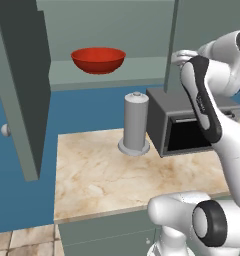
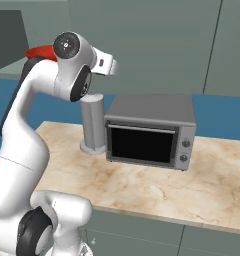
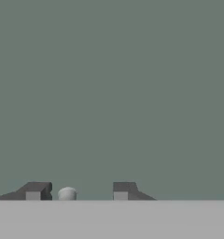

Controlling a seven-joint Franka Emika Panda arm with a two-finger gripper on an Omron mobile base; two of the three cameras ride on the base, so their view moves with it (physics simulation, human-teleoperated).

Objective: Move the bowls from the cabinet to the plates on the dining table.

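A glossy red bowl sits on the pale green shelf of the cabinet, whose left door hangs open. In the right base view the bowl peeks out behind my arm. My gripper is up against the closed right door, right of the bowl. In the hand view my gripper is open, its fingertips apart on either side of a small round grey knob on the flat door. The plates and the dining table are out of view.
Below the cabinet a beige marble counter carries a grey cylinder canister and a grey toaster oven under my arm. The open left door juts out to the left of the counter. A blue wall lies behind.
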